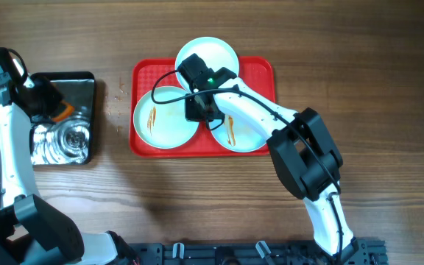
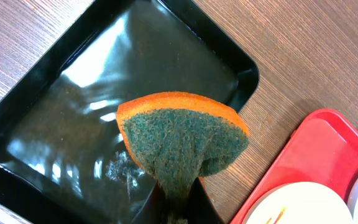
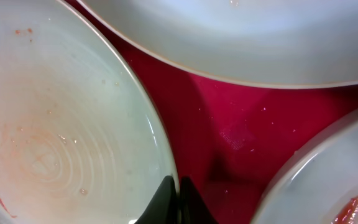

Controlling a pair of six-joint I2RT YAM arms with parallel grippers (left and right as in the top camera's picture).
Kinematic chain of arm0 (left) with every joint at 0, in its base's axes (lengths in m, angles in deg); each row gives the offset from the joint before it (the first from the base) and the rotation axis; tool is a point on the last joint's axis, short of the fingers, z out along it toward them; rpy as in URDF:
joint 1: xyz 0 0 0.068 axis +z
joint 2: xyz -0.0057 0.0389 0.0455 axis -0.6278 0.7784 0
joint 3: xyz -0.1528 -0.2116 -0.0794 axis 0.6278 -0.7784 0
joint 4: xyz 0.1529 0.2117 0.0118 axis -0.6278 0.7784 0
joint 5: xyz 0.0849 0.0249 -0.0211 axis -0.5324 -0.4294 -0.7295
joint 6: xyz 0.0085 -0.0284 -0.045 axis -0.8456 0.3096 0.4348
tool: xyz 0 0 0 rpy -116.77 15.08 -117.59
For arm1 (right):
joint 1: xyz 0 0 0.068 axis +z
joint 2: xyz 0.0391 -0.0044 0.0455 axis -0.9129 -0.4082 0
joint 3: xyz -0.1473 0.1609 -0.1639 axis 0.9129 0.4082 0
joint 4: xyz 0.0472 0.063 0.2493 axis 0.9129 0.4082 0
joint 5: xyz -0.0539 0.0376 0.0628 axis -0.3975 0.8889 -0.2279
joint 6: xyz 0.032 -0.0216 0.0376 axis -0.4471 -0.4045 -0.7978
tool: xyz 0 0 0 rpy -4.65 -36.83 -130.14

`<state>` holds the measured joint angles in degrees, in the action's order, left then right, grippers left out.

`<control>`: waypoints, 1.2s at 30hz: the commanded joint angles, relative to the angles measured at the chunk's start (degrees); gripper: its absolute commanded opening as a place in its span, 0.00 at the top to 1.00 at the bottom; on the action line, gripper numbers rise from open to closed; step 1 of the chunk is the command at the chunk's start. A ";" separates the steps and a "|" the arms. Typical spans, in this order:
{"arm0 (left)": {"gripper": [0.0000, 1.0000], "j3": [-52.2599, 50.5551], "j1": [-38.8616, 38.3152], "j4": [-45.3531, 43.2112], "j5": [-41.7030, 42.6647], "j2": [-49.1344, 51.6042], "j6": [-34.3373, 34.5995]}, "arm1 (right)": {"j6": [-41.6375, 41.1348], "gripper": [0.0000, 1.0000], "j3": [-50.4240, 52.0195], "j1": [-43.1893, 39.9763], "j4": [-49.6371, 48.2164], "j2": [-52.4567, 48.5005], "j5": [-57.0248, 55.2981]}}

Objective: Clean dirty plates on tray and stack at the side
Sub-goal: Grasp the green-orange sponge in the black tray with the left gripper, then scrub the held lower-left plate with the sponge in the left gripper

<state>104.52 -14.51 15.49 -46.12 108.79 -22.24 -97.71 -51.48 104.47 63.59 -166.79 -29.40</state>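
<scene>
Sponge (image 2: 182, 140) fills the left wrist view, green scrub face toward you, orange back on top. The left gripper (image 2: 178, 200) is clamped on its lower edge, above the black pan (image 2: 73, 93). The red tray (image 2: 319, 146) and 2 plate rims sit off to the side.

Right wrist view: the right gripper (image 3: 177, 185) has its fingers pressed together, the left plate's rim btwn them. The tips are down at the rim of the left plate (image 3: 73, 124), over bare tray floor btwn all 3 plates.

Overhead: all 3 plates are on the tray, none stacked at the side. The left plate and right plate (image 1: 245, 134) carry orange-brown streaks; the far plate (image 1: 207, 53) looks clean.

Judgement: you're at the start of the wipe step, w/ the sponge in hand but well apart from the plates. Next, carry it across to the left plate and rub the streaks. The right arm must steady that plate or clear out first, as it lies over the tray's middle.
</scene>
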 commanded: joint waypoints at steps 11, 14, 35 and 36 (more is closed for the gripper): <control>0.96 -4.55 -18.25 -1.14 8.11 1.38 -1.14 | 1.62 0.91 -0.92 0.24 -0.94 -0.70 4.83; 0.96 -8.81 -22.82 -4.98 7.26 3.89 -1.14 | 1.62 0.91 -0.92 0.24 -0.92 -0.70 4.85; 0.96 -12.22 -31.34 -23.39 -0.81 22.36 -10.14 | 2.29 0.90 -0.92 0.13 -0.76 -0.70 5.01; 0.96 -12.22 -31.28 -23.34 -5.57 22.43 -6.97 | 2.32 0.90 -0.90 0.09 -0.76 -0.70 5.01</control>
<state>93.28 -44.91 -7.63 -37.77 127.39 -36.49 -96.27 -51.48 103.99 63.22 -166.79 -26.29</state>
